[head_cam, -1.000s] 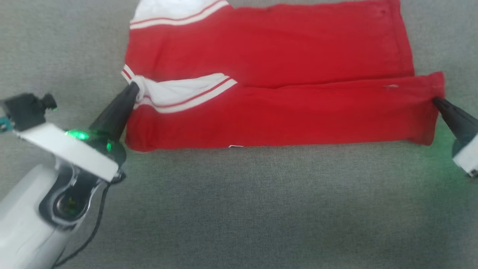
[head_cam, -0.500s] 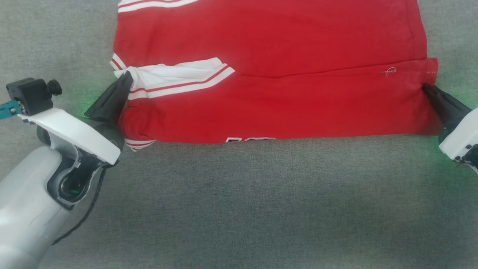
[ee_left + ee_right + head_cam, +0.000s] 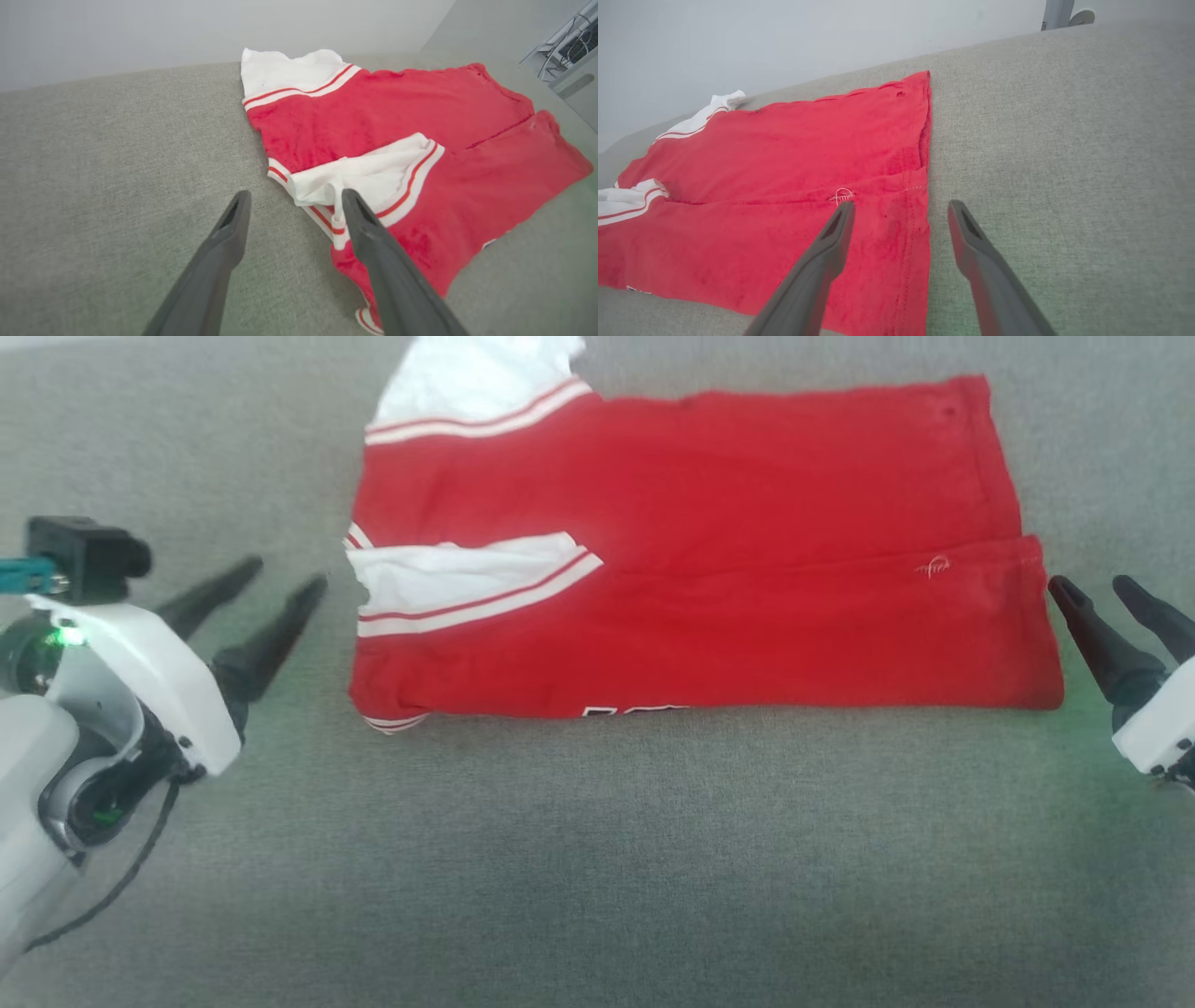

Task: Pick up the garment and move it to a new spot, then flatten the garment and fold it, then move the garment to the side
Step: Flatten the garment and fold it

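The left end effector [image 3: 289, 570] sits at 9 o'clock of the garment [image 3: 700, 569]. Its two dark fingers are spread wide, point toward 2 o'clock and hold nothing. The nearer fingertip is just beside the shirt's left edge, with bare fabric showing between them in the head view. Behind the fingers are the white wrist housing, a black wrist camera [image 3: 84, 558], a pale forearm [image 3: 28, 803] at 8 o'clock and a thin black cable [image 3: 121, 887].

The right end effector [image 3: 1088, 581] is at 3 o'clock of the garment. Its fingers are also wide apart and empty, and they point toward 11 o'clock. The inner tip is just beside the red hem.

The garment lies flat toward 12 o'clock on the grey woven surface [image 3: 597, 859]. Its near long edge is folded over the body. A white sleeve [image 3: 457, 581] with red stripes rests on that fold at the left. A second sleeve [image 3: 476, 383] sticks out at 11 o'clock. A sliver of lettering [image 3: 635, 711] peeks from the near edge at 6 o'clock.

The wrist views show a plain pale wall [image 3: 784, 42] beyond the surface.
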Available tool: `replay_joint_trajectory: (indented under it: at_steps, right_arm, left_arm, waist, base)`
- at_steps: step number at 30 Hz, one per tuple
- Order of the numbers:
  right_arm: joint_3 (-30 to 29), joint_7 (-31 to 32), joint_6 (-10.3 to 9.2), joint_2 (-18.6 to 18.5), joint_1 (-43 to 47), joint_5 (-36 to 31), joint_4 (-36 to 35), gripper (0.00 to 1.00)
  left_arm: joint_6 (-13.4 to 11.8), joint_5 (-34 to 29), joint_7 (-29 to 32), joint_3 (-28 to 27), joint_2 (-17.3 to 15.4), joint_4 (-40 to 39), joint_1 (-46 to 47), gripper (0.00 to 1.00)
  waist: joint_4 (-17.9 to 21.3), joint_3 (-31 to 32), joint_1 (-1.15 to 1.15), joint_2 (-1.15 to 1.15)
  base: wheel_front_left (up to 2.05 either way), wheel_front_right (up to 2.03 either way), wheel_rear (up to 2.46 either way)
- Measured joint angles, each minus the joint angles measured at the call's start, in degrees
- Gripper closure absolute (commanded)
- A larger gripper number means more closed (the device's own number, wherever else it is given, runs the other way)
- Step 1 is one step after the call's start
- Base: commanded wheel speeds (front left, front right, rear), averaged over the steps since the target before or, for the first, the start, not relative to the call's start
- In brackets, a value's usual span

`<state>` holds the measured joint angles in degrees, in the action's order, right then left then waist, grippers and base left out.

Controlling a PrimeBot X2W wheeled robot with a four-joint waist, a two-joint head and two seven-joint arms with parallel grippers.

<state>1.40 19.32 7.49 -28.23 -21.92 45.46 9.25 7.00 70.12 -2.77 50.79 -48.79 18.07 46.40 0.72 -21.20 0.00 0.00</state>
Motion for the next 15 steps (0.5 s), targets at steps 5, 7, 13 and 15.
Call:
replay_joint_trajectory:
  at_steps: [5, 7, 13, 15]
  right_arm:
    - [0.0, -0.1, 0.0, 0.0, 0.7, 0.0, -0.2, 0.0]
    - [0.3, -0.1, -0.01, 0.0, 0.7, -0.1, -0.7, 0.0]
    - [0.8, -0.1, 0.0, 0.6, 0.8, -0.3, -1.4, 0.0]
    - [1.2, -0.1, 0.0, 0.7, 0.8, -0.3, -1.6, 0.0]
  left_arm:
    - [-2.2, 3.9, 12.2, 2.8, -1.4, -3.8, 0.0, 0.0]
    - [-4.1, 6.7, 20.2, 4.7, -2.3, -7.4, -0.1, 0.0]
    - [-5.5, 13.9, 26.2, 4.1, -1.7, -8.5, -0.4, 0.0]
    - [-6.1, 13.9, 27.7, 4.7, -1.8, -6.7, -0.1, 0.0]
  waist:
    - [-0.4, 1.9, 0.0, 0.0]
    - [0.0, 2.1, 0.0, 0.0]
    - [1.6, 0.6, 0.0, 0.0]
    - [2.4, -0.1, 0.0, 0.0]
  base:
    - [0.0, 0.0, 0.0]
    - [0.0, 0.0, 0.0]
    - [0.0, 0.0, 0.0]
    - [0.0, 0.0, 0.0]
